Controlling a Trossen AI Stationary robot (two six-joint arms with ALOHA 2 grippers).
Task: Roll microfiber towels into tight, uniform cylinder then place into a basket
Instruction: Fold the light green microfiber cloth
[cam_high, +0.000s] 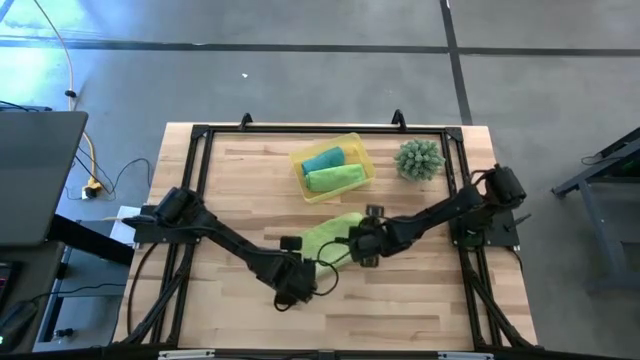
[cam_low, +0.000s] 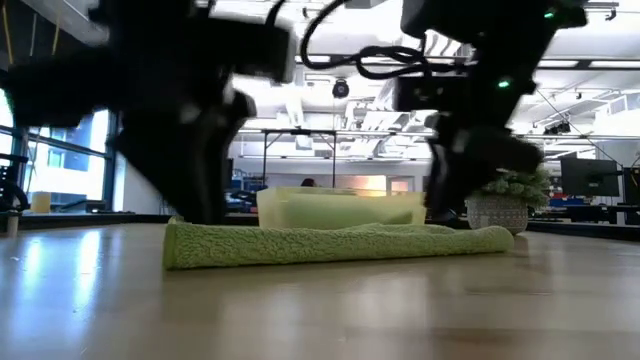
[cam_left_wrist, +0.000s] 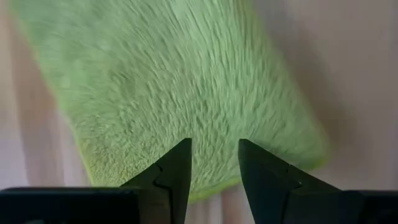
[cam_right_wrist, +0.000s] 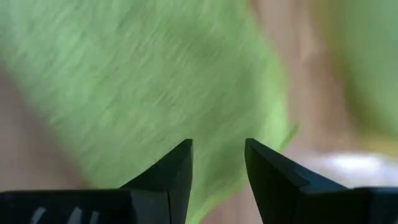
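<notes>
A lime-green towel (cam_high: 335, 232) lies flat on the wooden table, a long low strip in the low view (cam_low: 340, 243). My left gripper (cam_left_wrist: 214, 142) is open over the towel's near-left end (cam_high: 305, 262). My right gripper (cam_right_wrist: 217, 142) is open over its right end (cam_high: 355, 243). The yellow basket (cam_high: 358, 142) stands at the far middle. It holds a rolled teal towel (cam_high: 322, 160) and a rolled lime-green towel (cam_high: 335, 178). My left gripper stands with its open fingers (cam_left_wrist: 177, 165) pointing down over the towel, close to its edge (cam_left_wrist: 205, 190); whether they touch the cloth I cannot tell. My right gripper stands the same way with its fingers (cam_right_wrist: 177, 163) near the towel's edge (cam_right_wrist: 273, 143); whether they touch it I cannot tell.
A spiky green plant (cam_high: 419, 159) in a pot stands at the far right, beside the basket. A black frame (cam_high: 200, 135) runs around the tabletop. Bare wood (cam_high: 400, 300) lies along the near side.
</notes>
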